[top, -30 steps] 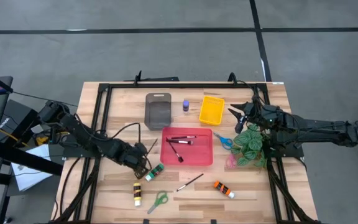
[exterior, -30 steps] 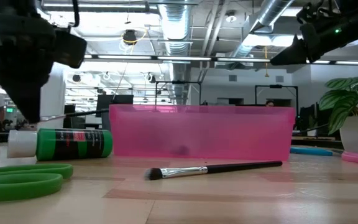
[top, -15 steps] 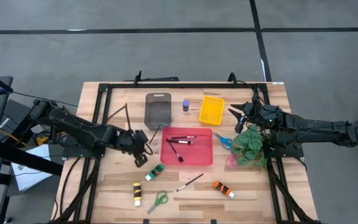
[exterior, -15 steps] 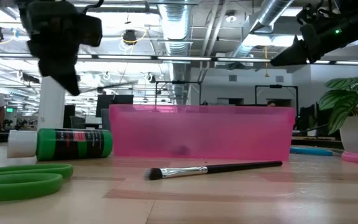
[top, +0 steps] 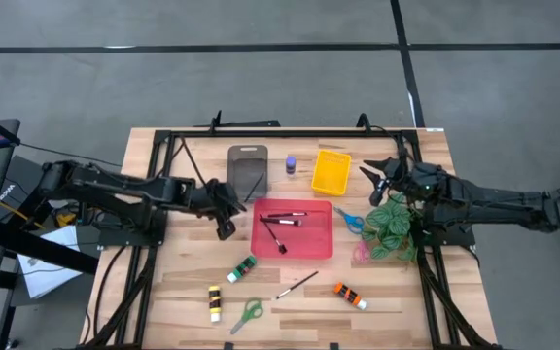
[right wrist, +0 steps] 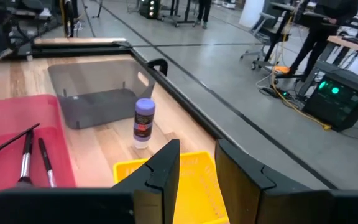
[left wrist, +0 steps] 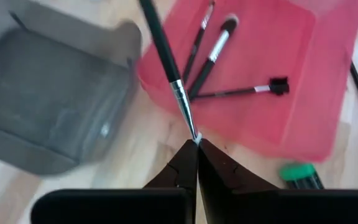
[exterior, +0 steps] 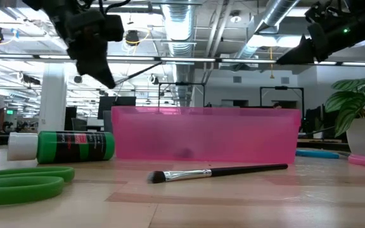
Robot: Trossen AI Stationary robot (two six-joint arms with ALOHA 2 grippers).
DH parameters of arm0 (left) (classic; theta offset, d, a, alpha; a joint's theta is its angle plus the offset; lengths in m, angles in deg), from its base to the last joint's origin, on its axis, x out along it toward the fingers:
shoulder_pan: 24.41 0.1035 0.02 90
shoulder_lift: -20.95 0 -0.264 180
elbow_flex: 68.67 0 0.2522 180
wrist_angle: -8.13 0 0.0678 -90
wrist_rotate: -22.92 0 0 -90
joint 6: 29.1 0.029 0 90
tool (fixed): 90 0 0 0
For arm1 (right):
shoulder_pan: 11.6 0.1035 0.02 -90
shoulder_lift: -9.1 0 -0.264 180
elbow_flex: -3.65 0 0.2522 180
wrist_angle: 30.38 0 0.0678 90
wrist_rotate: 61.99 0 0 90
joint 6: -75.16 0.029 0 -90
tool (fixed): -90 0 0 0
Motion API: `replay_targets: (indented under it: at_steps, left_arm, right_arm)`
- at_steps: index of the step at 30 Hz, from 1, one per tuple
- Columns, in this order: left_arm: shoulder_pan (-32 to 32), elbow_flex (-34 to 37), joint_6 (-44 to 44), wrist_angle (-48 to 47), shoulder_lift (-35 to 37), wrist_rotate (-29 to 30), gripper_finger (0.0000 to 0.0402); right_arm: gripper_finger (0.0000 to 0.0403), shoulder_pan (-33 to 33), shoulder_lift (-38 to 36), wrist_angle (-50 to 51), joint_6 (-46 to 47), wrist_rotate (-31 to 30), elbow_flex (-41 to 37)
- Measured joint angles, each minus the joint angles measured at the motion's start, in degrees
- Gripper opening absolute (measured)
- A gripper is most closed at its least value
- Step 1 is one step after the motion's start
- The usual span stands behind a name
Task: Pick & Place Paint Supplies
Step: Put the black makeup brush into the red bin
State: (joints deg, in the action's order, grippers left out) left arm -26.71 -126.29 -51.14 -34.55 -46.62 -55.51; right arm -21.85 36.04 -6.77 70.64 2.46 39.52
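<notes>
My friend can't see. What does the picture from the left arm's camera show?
The left claw is shut on the tip of a thin dark paintbrush, held above the edge of a red tray with three brushes lying inside. A grey tray sits beside it, and a green paint tube peeks in.

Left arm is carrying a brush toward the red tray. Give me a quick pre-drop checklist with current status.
1. Brush gripped: ok. The left claw is shut on its tip end.
2. Claw over the red tray: not ok. In the high view the left claw sits just outside the tray's left edge.
3. Room in the tray: ok. Three brushes lie inside with bare floor beside them.
4. Grey tray clearance: cannot tell. The brush shaft points its way.
5. Right claw out of the path: ok. It waits near the plant.
</notes>
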Motion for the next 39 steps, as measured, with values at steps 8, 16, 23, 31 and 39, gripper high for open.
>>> replay_targets:
  at_steps: [8,16,23,31,39]
  left_arm:
    - [5.2,0.0,10.4,7.9,0.0,-1.0,0.0]
    - [9.1,0.0,20.5,16.7,0.0,-4.0,0.0]
    - [9.8,-1.6,27.9,21.6,-1.3,-4.8,0.0]
    - [9.5,-9.7,33.8,21.1,-10.1,-8.4,0.0]
    - [5.7,-17.6,36.9,17.4,-21.5,-11.0,0.0]
  right_arm:
    - [0.0098,-0.9,-0.8,0.0,0.2,0.0,0.0]
    - [0.0098,-2.3,-0.8,-1.7,0.0,0.0,0.0]
    - [0.0098,-2.7,-0.8,-3.4,0.8,0.1,0.0]
    - [0.0098,-2.6,-0.8,-5.3,1.9,0.1,0.0]
    - [0.0098,-2.6,-2.6,-5.7,4.5,0.1,0.0]
